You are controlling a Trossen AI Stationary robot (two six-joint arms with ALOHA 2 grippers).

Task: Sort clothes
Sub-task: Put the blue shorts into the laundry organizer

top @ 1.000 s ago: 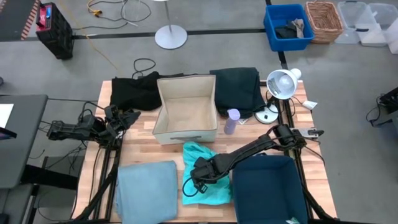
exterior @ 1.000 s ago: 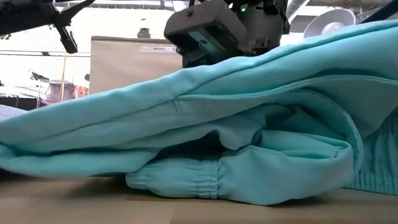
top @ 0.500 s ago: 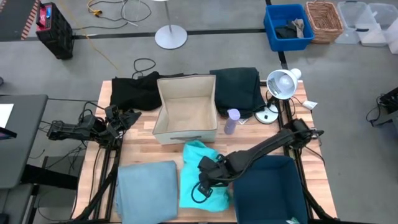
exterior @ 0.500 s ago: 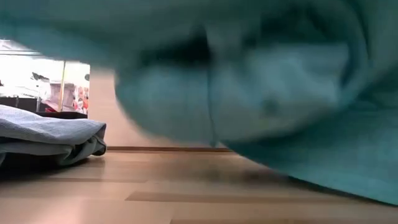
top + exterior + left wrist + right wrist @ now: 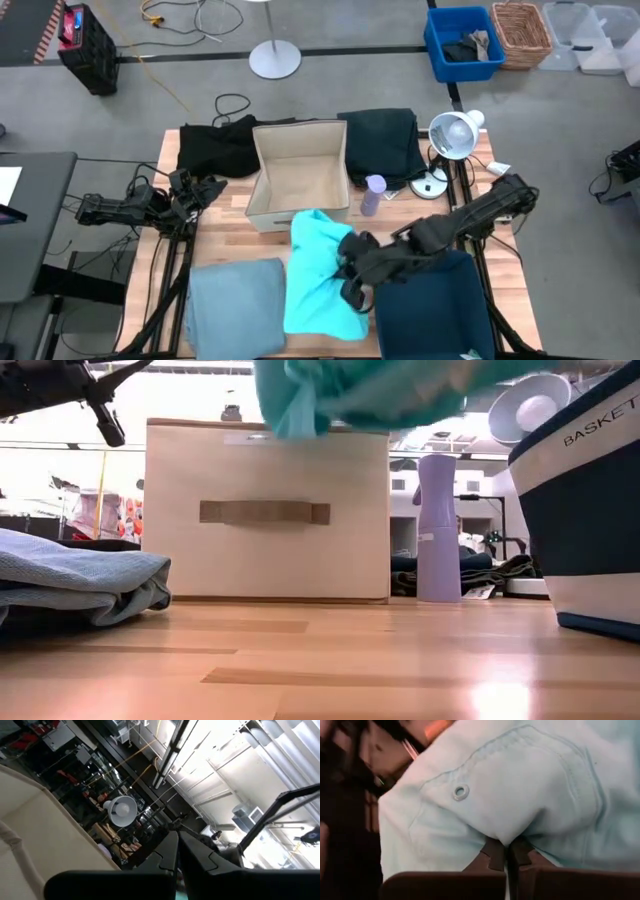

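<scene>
- Pinching a fold of the bright turquoise fabric garment (image 5: pixel 318 270), the right gripper (image 5: pixel 350 268) holds it clear of the wooden table (image 5: pixel 238 240), beside the dark navy soft-sided bin (image 5: pixel 432 305).
- A thin pinch could slip, or the trailing hem could snag the bin's rim.
- The garment hangs crumpled and limp, an eyelet showing.
- The left gripper (image 5: pixel 178 851) rests closed and empty at the table's left edge.

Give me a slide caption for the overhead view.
Right gripper lifts the turquoise garment between the beige box and navy bin; left gripper waits at the table's edge.
</scene>
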